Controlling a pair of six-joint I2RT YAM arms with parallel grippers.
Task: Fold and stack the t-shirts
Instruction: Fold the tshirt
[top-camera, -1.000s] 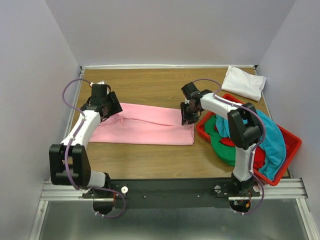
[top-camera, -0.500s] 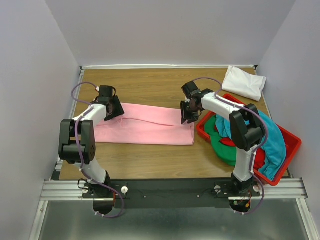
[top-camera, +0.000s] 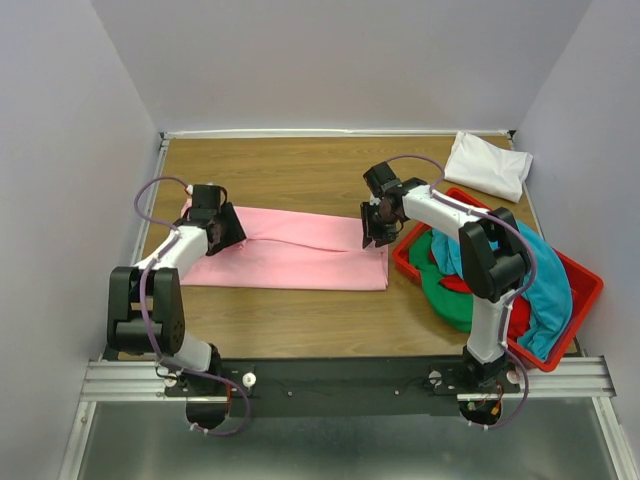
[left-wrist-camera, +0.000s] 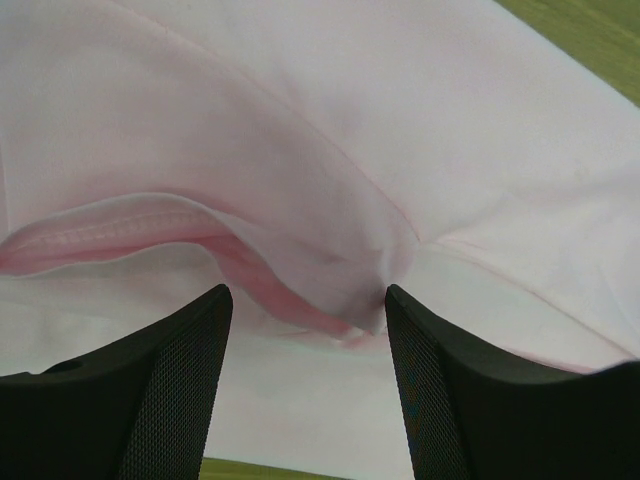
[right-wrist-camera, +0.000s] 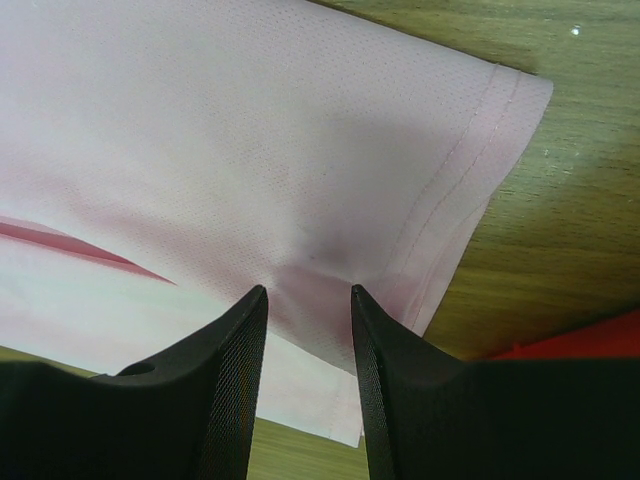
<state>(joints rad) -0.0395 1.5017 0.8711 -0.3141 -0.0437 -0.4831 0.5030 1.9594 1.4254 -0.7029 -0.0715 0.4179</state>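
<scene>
Cloth lies beneath the part-open jaws of the right gripper (top-camera: 374, 238), which is over the right end of the pink t-shirt (top-camera: 290, 255). The shirt lies as a long band across the wooden table (top-camera: 300, 175). The left gripper (top-camera: 230, 228) sits on its left end, jaws apart, a raised fold between them. A folded white t-shirt (top-camera: 488, 165) rests at the far right corner.
</scene>
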